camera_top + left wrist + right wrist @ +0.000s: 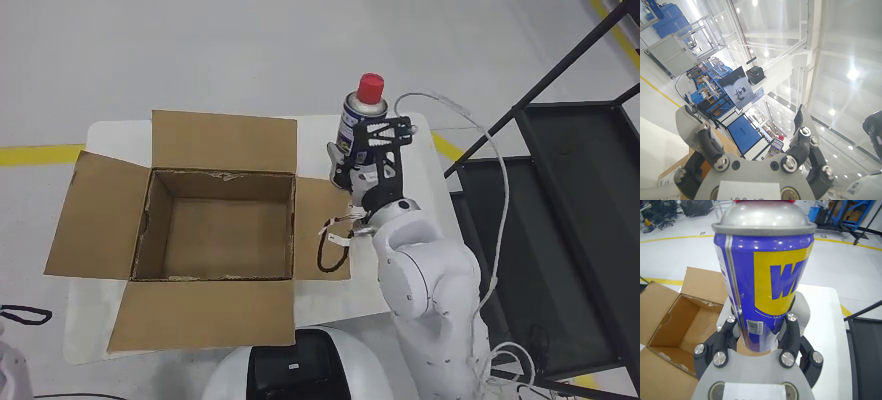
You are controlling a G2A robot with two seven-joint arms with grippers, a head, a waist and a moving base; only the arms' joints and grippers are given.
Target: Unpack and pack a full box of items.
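An open cardboard box (225,140) sits on the white table (425,165), its flaps spread and its inside bare. My right gripper (365,152) is shut on an upright blue and yellow spray can (358,112) with a red cap, just past the box's right flap. In the right wrist view the fingers (799,306) clamp the spray can (761,275) low on its body, with the box (664,321) beside it. My left gripper (744,117) points up at the ceiling, open, with nothing between its fingers. Beyond it show the spray can (779,144) and a box flap (715,140).
A black cable loop (328,252) hangs from the right arm's wrist over the box's right flap. A dark metal frame and platform (560,200) stand right of the table. Yellow lines (40,154) cross the floor behind the table.
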